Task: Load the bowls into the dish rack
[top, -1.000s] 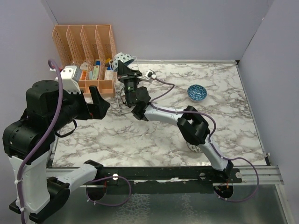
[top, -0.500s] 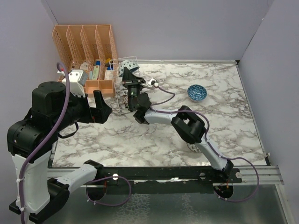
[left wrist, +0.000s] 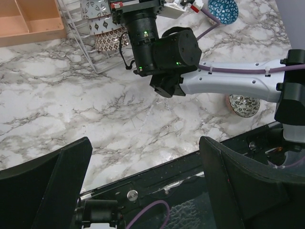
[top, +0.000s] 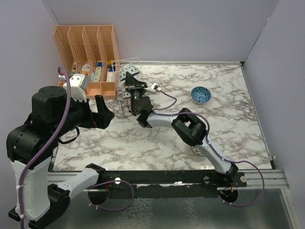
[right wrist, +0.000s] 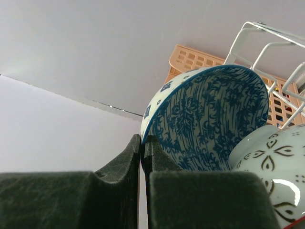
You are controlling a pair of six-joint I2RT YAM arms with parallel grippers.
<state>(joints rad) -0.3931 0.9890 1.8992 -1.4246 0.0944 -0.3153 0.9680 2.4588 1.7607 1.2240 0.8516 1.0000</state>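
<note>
**Top view:** The right gripper [top: 130, 86] reaches into the white wire dish rack [top: 137, 59] at the far left of the marble table [top: 143, 138], just beside the peach organiser [top: 86, 43]. A blue-patterned bowl [top: 128, 71] stands on edge at its tip. A blue bowl [top: 200, 94] sits well apart to the right, and a speckled bowl [top: 197, 151] peeks out from under the right arm's elbow. The left gripper [top: 101, 109] hangs above the table near the rack.

**Left wrist view:** The left gripper's fingers [left wrist: 47, 191] are spread wide over bare marble, with nothing between them. Ahead, the right arm's wrist blocks much of the rack, where a brownish patterned bowl [left wrist: 108, 42] shows low among the wires. The speckled bowl [left wrist: 244, 105] lies just beside the right arm's forearm.

**Right wrist view:** The right gripper [right wrist: 142, 143] has its jaws pressed almost together on the rim of the blue-patterned bowl [right wrist: 209, 119]. The bowl stands tilted among the rack's wires [right wrist: 267, 40], against or nearly against a pale leaf-patterned bowl [right wrist: 267, 162] at lower right. Whether the held bowl is seated in a slot cannot be told.

The grip is a thin pinch on a glazed edge, so the bowl looks likely to swivel or slip if it is pushed against its neighbour. If let go before it settles between the wires, it may tip and knock the other bowls. The rack looks light, and a finger catching a wire on the way out could drag it. The arm's elbow also passes close over the speckled bowl and could nudge it.
</note>
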